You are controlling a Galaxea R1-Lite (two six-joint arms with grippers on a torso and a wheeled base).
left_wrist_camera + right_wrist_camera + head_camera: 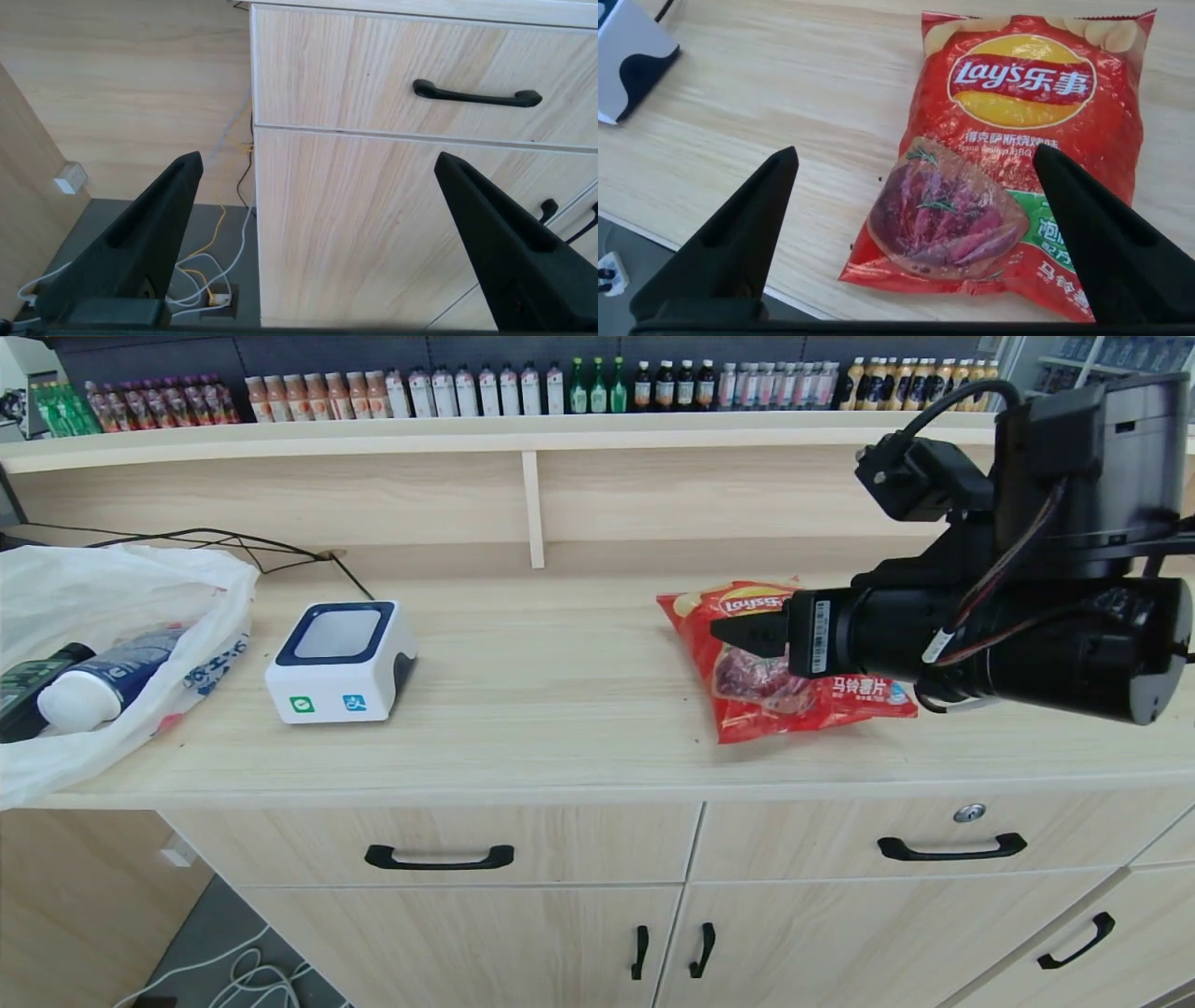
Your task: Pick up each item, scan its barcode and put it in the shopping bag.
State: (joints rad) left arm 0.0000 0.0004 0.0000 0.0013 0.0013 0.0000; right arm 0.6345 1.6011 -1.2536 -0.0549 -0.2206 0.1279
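It was plainly a small shop, seen from the till side: a long pale wooden counter (560,709) with drawers (560,845) and cupboard doors below, and beyond it a raised shelf (373,434) packed end to end with rows of bottled drinks (597,387). On the counter stood a little white payment scanner (341,661) with its cable (233,537) trailing off. A red bag of crisps (747,686) lay to one side, and at the other end a thin white shopping bag (121,579) sagged open with a couple of goods inside.
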